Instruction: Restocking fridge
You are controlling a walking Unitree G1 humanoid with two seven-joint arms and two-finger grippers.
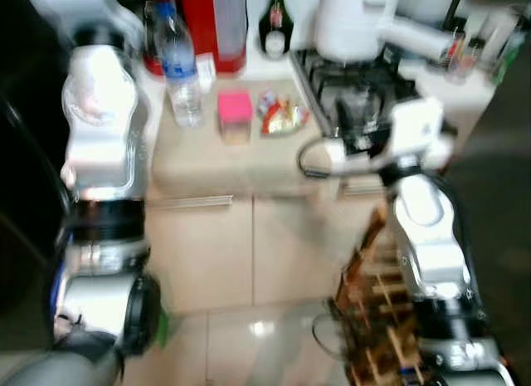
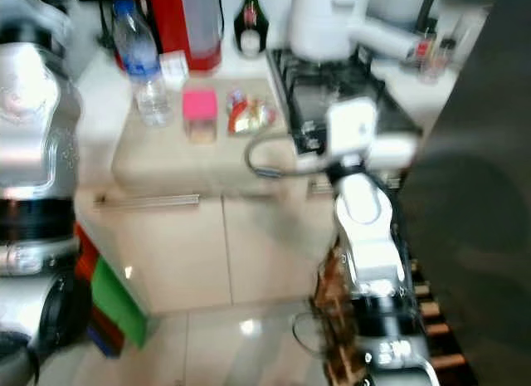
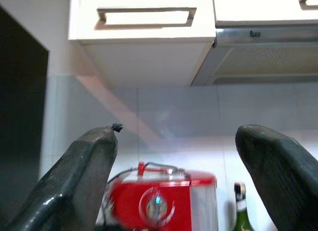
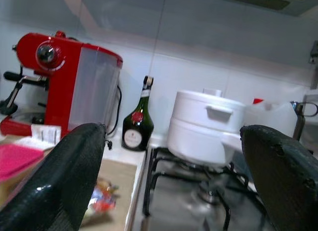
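A clear water bottle (image 1: 180,66) with a blue label stands on the beige counter (image 1: 207,166). Beside it are a pink box (image 1: 235,108) and a small heap of colourful snack packets (image 1: 280,116). My left gripper (image 3: 179,136) is open and raised, with nothing between its black fingers (image 3: 84,176); it looks over the red coffee machine (image 3: 161,201) towards the wall cupboards. My right gripper (image 4: 174,136) is open and empty too, held well above the counter at the stove's (image 4: 194,191) near edge and facing the white pot (image 4: 206,126). The right arm (image 1: 423,212) reaches forward on the right.
A dark bottle (image 1: 275,25) stands at the back of the counter by the coffee machine (image 1: 211,29). A wooden rack (image 1: 377,303) stands on the floor by my right arm. A large dark surface (image 2: 473,195) rises on the right. Green and red items (image 2: 116,307) lie low on the left.
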